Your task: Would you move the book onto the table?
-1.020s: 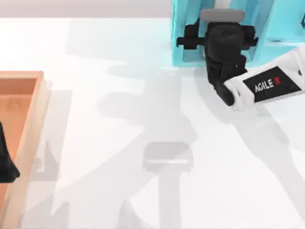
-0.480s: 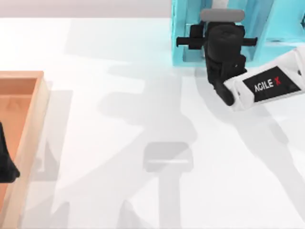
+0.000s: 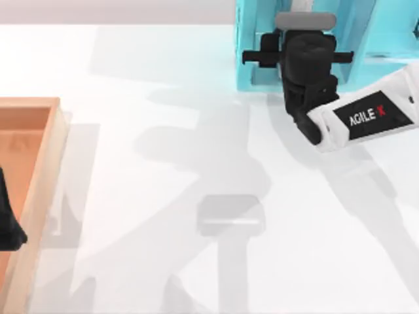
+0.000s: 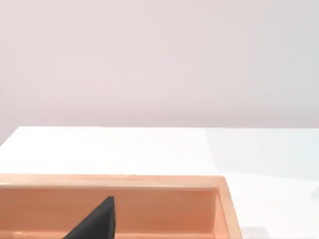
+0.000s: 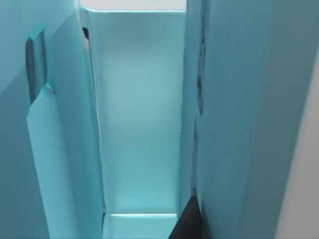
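Right gripper: the right gripper [image 3: 302, 46] sits at the far right of the table [image 3: 163, 131], pushed into the open front of the cyan shelf unit [image 3: 252, 46].
Just changed: over the last second it has stayed in place while its fingers moved closer together. In the last half of that second it has barely shifted, so the closing looks to be ending.
Grip: from these views it cannot be told how far the right gripper is open, or whether it has hold of anything.
Book: in the right wrist view, a pale teal slab with a small red fleck at its upper corner stands upright against one side of the compartment. This is most likely the book [image 5: 62, 164]. It is inside the shelf unit and not on the table.
Meaning for the task: judged from this, the approach is done. The fingers have closed in for the grasp; the pull-out and the set-down on the open white surface are left to do.
Risk: the compartment is narrow, so the book could scrape the shelf walls on the way out.
Left gripper: the left gripper [image 3: 8, 226] is parked at the near left, over the wooden tray [image 3: 46, 163]; its opening cannot be told.
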Motion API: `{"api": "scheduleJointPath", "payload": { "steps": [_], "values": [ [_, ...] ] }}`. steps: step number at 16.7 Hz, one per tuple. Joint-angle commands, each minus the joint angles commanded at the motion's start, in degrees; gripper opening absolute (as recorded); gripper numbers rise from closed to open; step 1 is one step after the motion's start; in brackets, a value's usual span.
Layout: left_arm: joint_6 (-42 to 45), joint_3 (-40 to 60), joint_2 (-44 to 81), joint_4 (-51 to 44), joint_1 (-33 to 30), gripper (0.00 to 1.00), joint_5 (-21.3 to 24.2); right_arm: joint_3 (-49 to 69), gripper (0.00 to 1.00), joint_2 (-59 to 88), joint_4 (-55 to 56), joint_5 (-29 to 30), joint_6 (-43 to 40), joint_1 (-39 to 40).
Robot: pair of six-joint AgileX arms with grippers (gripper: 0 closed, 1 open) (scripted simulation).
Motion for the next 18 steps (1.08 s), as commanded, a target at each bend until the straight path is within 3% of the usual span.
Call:
{"api": "scheduleJointPath", "payload": {
  "steps": [7,18],
  "values": [
    [0.0,0.0,0.0,0.0,0.0,1.0,0.0,-4.2,0.0,-6.5,-3.8,2.1,-0.1,1.8],
    [0.0,0.0,0.0,0.0,0.0,1.0,0.0,-26.8,0.0,-51.8,-25.5,13.1,2.2,13.8]
  ]
}}
